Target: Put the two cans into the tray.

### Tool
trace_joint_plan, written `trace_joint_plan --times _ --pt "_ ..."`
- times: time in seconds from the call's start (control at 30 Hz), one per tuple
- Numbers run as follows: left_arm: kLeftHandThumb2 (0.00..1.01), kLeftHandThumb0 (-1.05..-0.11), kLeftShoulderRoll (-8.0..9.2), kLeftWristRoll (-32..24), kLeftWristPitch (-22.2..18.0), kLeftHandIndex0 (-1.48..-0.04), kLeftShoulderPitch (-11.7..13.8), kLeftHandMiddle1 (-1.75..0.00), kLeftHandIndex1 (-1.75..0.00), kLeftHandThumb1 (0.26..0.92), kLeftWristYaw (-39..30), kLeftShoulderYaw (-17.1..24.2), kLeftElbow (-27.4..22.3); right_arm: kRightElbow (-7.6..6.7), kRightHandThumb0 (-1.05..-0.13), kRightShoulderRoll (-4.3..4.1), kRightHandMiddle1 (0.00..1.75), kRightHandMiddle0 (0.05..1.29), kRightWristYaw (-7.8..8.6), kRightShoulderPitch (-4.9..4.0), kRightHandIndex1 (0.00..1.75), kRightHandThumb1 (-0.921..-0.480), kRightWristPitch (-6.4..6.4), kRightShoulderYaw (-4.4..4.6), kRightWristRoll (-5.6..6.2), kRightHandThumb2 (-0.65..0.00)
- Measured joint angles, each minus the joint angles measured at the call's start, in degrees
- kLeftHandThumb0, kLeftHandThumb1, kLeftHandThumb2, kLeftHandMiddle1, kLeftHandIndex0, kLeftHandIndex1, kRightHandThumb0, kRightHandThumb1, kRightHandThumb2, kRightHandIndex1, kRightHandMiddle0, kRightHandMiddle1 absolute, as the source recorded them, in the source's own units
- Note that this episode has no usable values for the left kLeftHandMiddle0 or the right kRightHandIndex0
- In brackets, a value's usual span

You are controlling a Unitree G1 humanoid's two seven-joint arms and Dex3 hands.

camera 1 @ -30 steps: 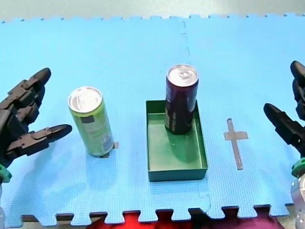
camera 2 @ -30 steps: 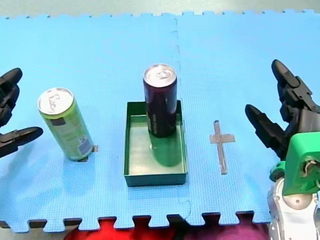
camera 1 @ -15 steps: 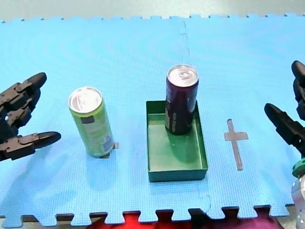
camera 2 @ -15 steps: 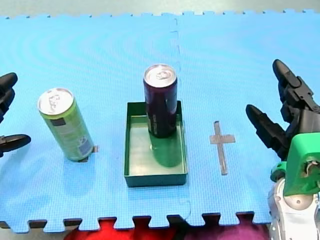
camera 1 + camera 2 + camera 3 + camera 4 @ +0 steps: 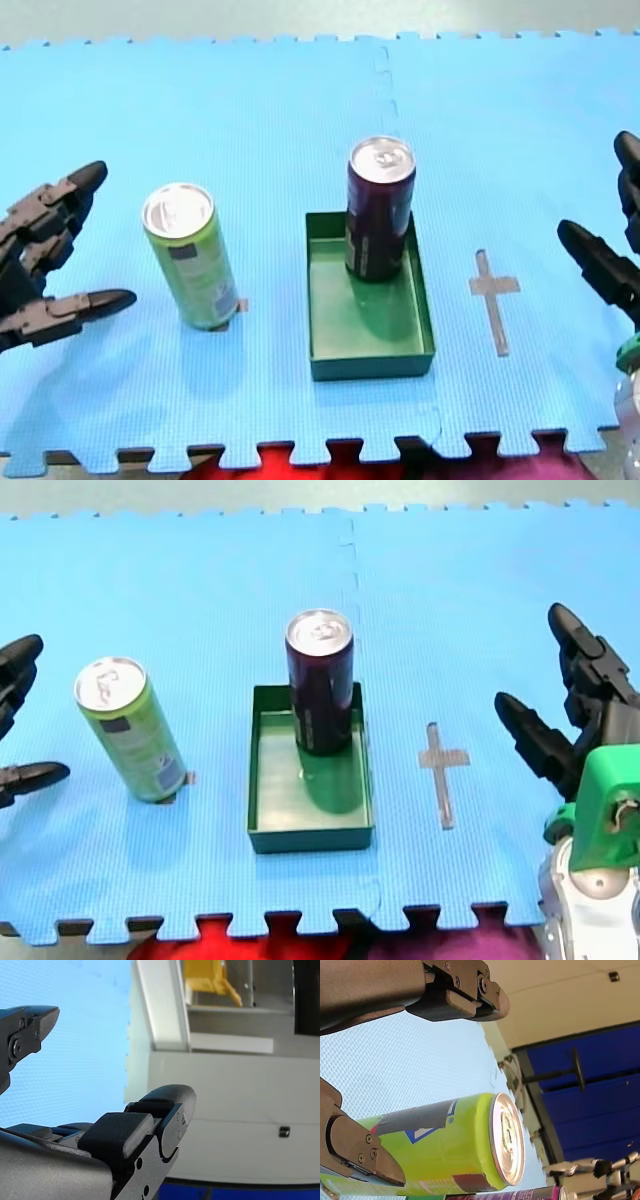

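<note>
A lime-green can stands upright on the blue foam mat, left of the green tray. A dark purple can stands upright inside the tray at its far end. My left hand hovers just left of the green can, open and not touching it. My right hand is at the right edge, open, well away from the tray. In the second wrist view the lower dark finger overlaps the green can, with a gap only to the upper finger.
A grey tape cross lies on the mat between the tray and the right hand. A small tape mark sits at the green can's base. The mat's jigsaw front edge runs close below the tray.
My left hand drew back to the left and lower, away from the green can, then crept slightly back towards it. The cans, the tray and the right hand have stayed put.
</note>
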Motion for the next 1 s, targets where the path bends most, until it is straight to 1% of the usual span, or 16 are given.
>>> trace_joint_plan --times 0.13,0.3,0.37,0.4,0.43,0.5,0.6,0.67,1.0 --pt "0.02 -1.048 -0.20 1.2 -0.9 -0.30 0.5 -0.01 0.00 0.739 1.4 -0.8 -0.4 -0.01 -0.461 -0.16 0.00 0.69 -0.08 0.03 0.00 -0.749 0.18 0.03 -0.21 0.000" --pt "0.02 -1.048 -1.15 2.2 -1.2 -0.29 1.0 -0.01 0.00 0.748 3.3 -1.9 -1.4 -0.01 -0.454 -0.29 0.00 0.69 -0.13 0.03 0.00 -0.742 0.33 0.05 -0.23 0.000" --pt "0.01 -1.048 -1.36 2.3 -1.1 -0.28 1.1 -0.01 0.00 0.720 3.6 -2.2 -2.0 0.04 -0.450 -0.30 0.00 0.69 -0.12 0.03 0.00 -0.739 0.33 0.08 -0.21 0.000" --pt "0.00 -1.045 -1.42 2.2 -0.8 -0.28 1.2 0.00 0.00 0.687 3.6 -2.3 -2.2 0.08 -0.448 -0.29 0.00 0.69 -0.10 0.03 0.00 -0.737 0.33 0.08 -0.19 0.000" --pt "0.00 -1.033 -1.51 1.6 0.0 -0.27 1.2 0.00 0.00 0.655 3.3 -2.3 -2.6 0.20 -0.446 -0.29 0.00 0.69 -0.02 0.01 0.00 -0.735 0.33 0.07 -0.09 0.000" --pt "0.00 -1.017 -1.68 0.4 1.9 -0.27 1.3 0.00 0.00 0.633 2.0 -2.1 -3.3 0.41 -0.445 -0.29 0.00 0.68 0.14 -0.03 0.00 -0.732 0.32 0.05 0.18 0.000" --pt "0.00 -0.995 -1.97 -1.5 4.9 -0.26 1.6 0.00 0.00 0.620 0.0 -1.9 -4.5 0.94 -0.440 -0.35 0.00 0.68 0.59 -0.16 0.00 -0.726 0.27 -0.09 0.88 0.000" --pt "0.00 -0.979 -2.08 -2.1 5.8 -0.26 1.7 0.00 0.00 0.615 -0.7 -1.9 -5.0 1.21 -0.436 -0.41 0.00 0.68 0.75 -0.25 0.00 -0.722 0.24 -0.18 1.06 0.000" --pt "0.00 -0.916 -1.79 -2.1 6.4 -0.26 1.9 0.00 0.00 0.600 -0.9 -2.0 -5.7 1.83 -0.424 -0.73 0.00 0.67 1.05 -0.49 0.00 -0.707 0.08 -0.32 1.26 0.000"
